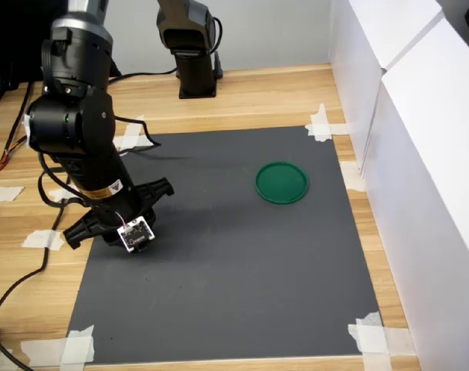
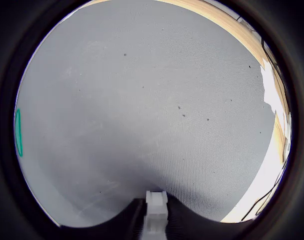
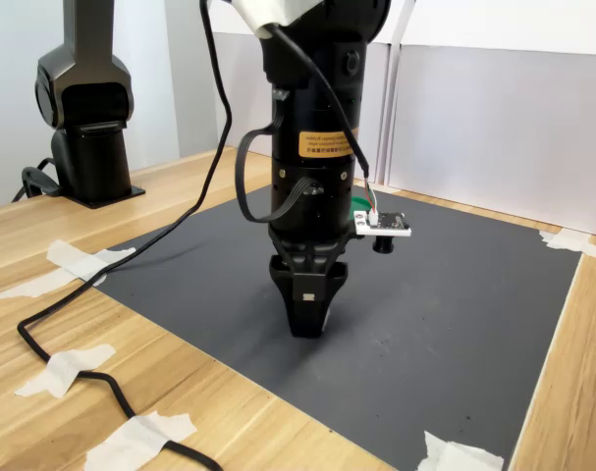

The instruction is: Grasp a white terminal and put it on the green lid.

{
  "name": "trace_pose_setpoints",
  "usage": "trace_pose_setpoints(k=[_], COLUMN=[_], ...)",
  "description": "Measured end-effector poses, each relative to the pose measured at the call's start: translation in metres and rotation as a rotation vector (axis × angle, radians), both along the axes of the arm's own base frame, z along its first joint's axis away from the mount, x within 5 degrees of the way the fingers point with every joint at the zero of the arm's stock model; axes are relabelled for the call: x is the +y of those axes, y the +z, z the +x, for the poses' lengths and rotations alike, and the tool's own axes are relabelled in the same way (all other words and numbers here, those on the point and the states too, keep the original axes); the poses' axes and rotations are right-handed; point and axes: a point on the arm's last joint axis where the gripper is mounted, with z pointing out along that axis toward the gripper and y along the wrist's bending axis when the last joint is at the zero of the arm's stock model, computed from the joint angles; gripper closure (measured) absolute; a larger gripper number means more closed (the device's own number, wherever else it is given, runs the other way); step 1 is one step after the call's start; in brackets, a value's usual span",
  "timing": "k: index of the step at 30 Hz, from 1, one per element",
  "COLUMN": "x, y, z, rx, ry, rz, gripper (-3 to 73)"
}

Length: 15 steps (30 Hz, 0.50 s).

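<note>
The pincer (image 2: 156, 220) is clenched on the white terminal (image 2: 156, 206), held low over the dark mat (image 1: 219, 294). The green lid (image 1: 281, 182) lies well apart; the wrist view shows only its edge, and in the second exterior view the arm hides most of it.

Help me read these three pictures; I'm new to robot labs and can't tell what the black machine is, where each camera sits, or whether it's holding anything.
The black machine is a single robot arm ending in a gripper, a two-fingered clamp. Two cameras stand off the arm: the first exterior view looks down on the table, the second exterior view looks across it from low down. The round picture is the wrist view, from a camera on the arm itself. On the wooden table lies a dark grey mat, taped at its corners, with the green lid on it. In the wrist view, the fingers appear shut on the white terminal, a tiny plastic block. A second black arm base stands at the back.
</note>
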Motion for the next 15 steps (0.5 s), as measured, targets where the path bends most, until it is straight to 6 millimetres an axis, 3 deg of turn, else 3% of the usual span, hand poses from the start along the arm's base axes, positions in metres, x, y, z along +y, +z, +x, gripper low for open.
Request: trace_pose_setpoints(k=[2, 5, 11, 15], x=[0.0, 0.0, 0.003, 0.015], y=[0.001, 0.011, 0.059, 0.082], z=[0.0, -0.003, -0.014, -0.024], rx=[0.0, -0.018, -0.125, -0.15], ry=[0.0, -0.001, -0.005, 0.054], rz=[0.0, -0.003, -0.006, -0.007], gripper=[60.4, 60.4, 60.4, 60.4])
